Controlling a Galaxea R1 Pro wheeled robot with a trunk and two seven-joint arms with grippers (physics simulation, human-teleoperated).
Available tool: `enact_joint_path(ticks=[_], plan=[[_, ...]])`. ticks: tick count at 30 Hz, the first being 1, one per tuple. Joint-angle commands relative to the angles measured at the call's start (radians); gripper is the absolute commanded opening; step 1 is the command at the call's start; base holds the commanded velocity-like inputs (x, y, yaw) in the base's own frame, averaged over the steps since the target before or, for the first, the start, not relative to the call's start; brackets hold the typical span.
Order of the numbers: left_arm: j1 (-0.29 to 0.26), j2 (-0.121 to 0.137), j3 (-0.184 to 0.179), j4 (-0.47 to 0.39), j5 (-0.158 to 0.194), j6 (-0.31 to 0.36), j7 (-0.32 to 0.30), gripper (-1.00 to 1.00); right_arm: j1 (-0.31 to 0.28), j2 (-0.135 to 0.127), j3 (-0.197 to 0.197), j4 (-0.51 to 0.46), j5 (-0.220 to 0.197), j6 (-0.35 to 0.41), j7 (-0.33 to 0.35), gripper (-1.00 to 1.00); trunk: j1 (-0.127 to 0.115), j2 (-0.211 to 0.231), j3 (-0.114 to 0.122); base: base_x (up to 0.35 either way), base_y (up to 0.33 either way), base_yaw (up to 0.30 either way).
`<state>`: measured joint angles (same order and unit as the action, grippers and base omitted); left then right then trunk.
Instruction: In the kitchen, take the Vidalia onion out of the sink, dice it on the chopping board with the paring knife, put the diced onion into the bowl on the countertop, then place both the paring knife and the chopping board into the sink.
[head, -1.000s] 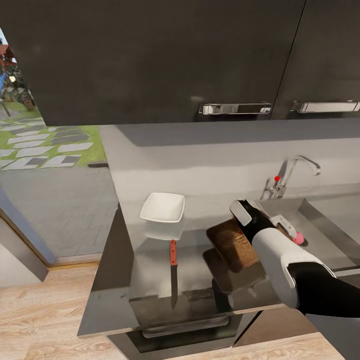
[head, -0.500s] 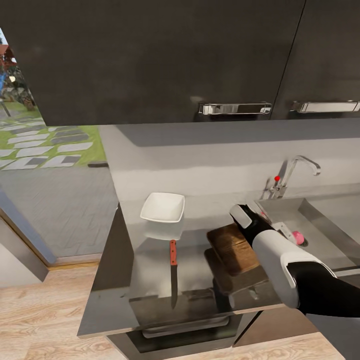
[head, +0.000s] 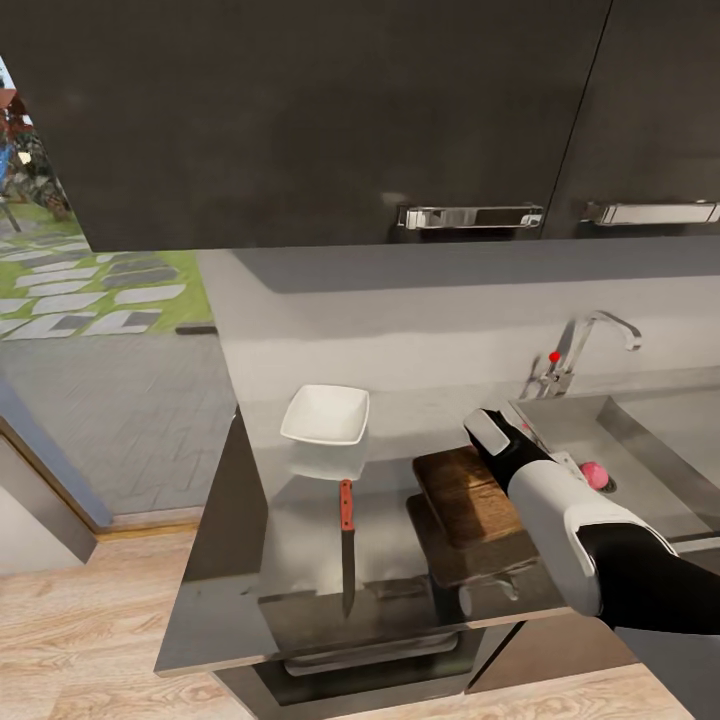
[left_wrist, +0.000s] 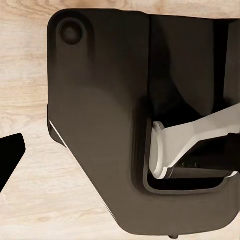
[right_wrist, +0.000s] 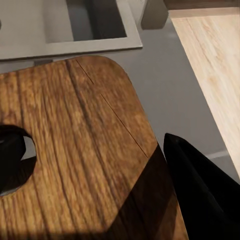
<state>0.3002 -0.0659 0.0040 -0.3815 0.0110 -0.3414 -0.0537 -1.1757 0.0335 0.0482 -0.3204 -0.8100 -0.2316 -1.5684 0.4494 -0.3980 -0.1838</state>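
I see chopping board (head: 468, 497) held above surface (head: 300, 560), right tool (right_wrist: 95, 165) gripping it through its handle slot. Rigid, heavyish wood: I'm pinching slot end. Onion (head: 594, 474) at board's 3 o'clock, in sink (head: 640, 440); left tool state unclear.

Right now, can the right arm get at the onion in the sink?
Probably yes. The Vidalia onion lies uncovered in the sink just beyond the right gripper, with nothing between them. But that gripper appears engaged with the chopping board, one finger through its handle slot, so it would need to let go first.
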Motion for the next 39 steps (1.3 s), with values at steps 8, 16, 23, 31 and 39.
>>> enact_joint_path(ticks=[8,16,23,31,39], plan=[[0.0,0.0,0.001,-0.001,0.001,-0.001,-0.003,1.0,-0.001,-0.002,0.005,0.0,-0.006,-0.011,-0.002,-1.0,0.001,-0.002,-0.009,0.0,0.0,0.0],[0.0,0.0,0.001,0.0,0.001,-0.001,-0.003,1.0,-0.001,0.0,0.007,0.001,-0.006,-0.012,-0.002,-1.0,0.001,-0.002,-0.018,0.0,0.0,0.0],[0.0,0.0,0.001,0.0,0.001,-0.001,-0.003,1.0,0.0,-0.001,0.006,0.0,-0.006,-0.012,-0.002,-1.0,0.001,-0.002,-0.025,0.011,0.0,0.0],[0.0,-0.001,0.001,0.001,0.001,-0.001,-0.003,1.0,0.0,-0.001,0.006,0.0,-0.006,-0.014,-0.002,-1.0,0.001,-0.002,-0.03,0.238,0.0,0.0],[0.0,0.0,0.001,0.001,0.001,-0.001,-0.003,1.0,0.0,-0.001,0.006,0.0,-0.006,-0.014,-0.002,-1.0,0.001,-0.002,-0.03,0.065,0.0,0.0]])
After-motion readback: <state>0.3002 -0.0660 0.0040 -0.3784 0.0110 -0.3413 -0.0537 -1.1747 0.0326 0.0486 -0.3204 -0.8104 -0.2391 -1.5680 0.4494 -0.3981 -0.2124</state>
